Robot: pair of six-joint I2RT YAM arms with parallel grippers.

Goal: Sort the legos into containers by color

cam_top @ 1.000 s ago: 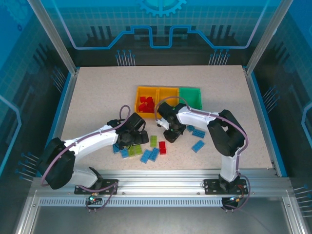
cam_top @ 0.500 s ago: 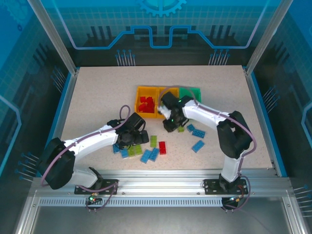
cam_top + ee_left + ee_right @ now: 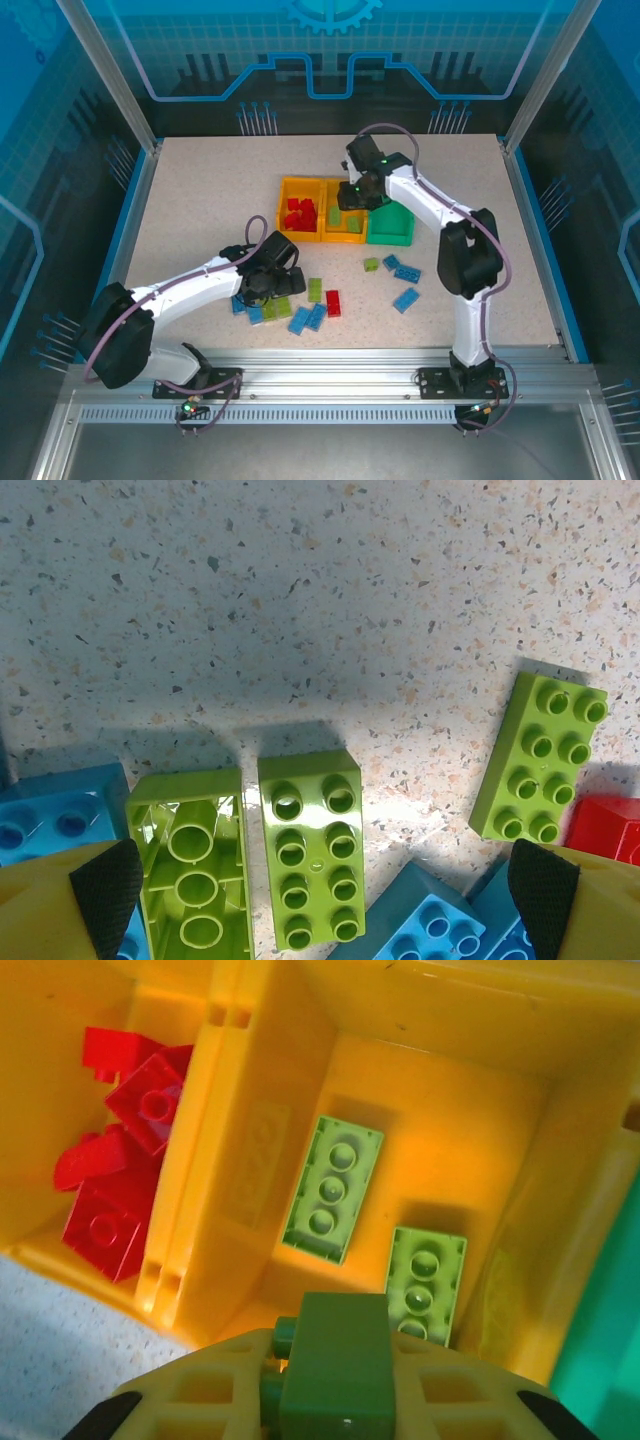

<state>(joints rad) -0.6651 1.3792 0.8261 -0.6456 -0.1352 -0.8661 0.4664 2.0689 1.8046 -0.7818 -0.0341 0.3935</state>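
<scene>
Now clamping a green lego over the middle bin

My right gripper is pinching the green lego above the middle bin, two light green bricks lying inside. My left gripper is hovering wide open over loose legos.

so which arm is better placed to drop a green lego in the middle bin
right: its jaws hold a green lego above the middle bin; the left jaws stand open over loose legos
</scene>
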